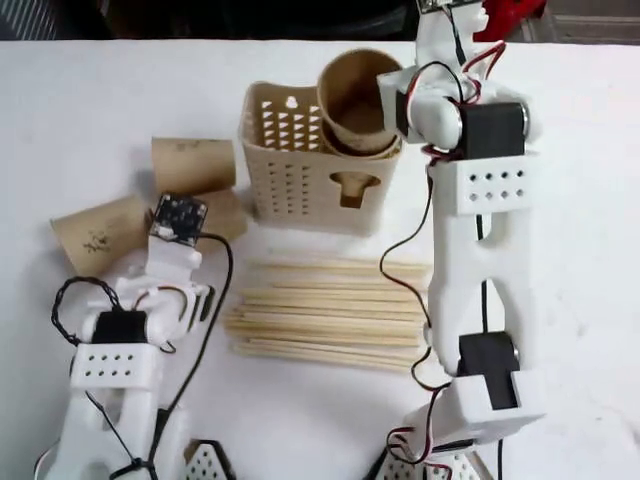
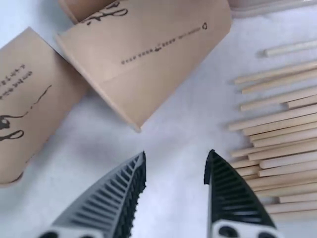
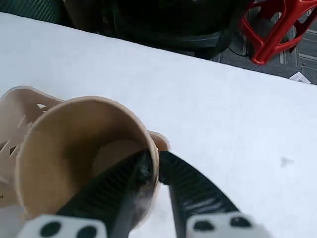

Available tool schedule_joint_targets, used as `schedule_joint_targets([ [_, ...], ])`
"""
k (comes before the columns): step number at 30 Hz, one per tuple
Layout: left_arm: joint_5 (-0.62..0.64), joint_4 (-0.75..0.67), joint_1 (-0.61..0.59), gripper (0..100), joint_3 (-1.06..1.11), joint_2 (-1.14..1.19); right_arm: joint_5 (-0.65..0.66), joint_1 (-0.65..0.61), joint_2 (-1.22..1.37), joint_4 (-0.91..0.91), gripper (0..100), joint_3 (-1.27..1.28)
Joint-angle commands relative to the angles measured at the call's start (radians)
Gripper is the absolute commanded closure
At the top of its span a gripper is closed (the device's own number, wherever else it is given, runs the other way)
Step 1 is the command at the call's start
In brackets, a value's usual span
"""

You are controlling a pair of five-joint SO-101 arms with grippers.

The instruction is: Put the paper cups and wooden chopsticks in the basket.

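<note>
Right pincer [image 3: 151, 166] pinches the rim of a brown paper cup [image 3: 74, 148] over the cream perforated plastic basket [image 1: 290, 170]; released off-centre, it may tip out. Left pincer [image 2: 173, 173] wide open, empty.

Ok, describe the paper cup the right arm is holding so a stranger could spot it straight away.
Find the perforated cream basket in the middle of the white table. At its end away from the cups lying on their sides, one brown paper cup tilts over the rim, mouth up. Unlike those, its rim is pinched by the right gripper.
</note>
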Motion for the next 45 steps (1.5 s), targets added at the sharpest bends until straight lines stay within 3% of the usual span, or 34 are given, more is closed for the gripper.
schedule_joint_targets([
  [1, -0.003, -0.017, 0.012, 80, -0.005, -0.019, -0.002, 0.012, -0.015, 0.018, 80.3, -0.012],
  [5, -0.003, -0.015, 0.012, 80, -0.005, -0.019, -0.002, 0.012, -0.036, 0.058, 65.1, -0.031],
  [7, -0.003, -0.015, 0.012, 80, -0.005, -0.019, -0.002, 0.013, -0.047, 0.077, 62.5, -0.032],
  [25, -0.003, -0.014, 0.010, 80, -0.005, -0.019, -0.002, 0.048, 0.262, 0.084, 66.8, 0.054],
  [34, -0.003, -0.006, 0.010, 80, -0.012, -0.019, -0.011, 0.041, 0.199, 0.166, 66.8, -0.153],
  [40, -0.003, 0.140, 0.004, 80, -0.189, -0.021, -0.005, 0.019, 0.108, 0.262, 66.9, -0.255],
  [45, -0.003, 0.322, -0.022, 79, -0.443, -0.021, -0.003, 0.021, -0.004, 0.262, 70.4, -0.144],
])
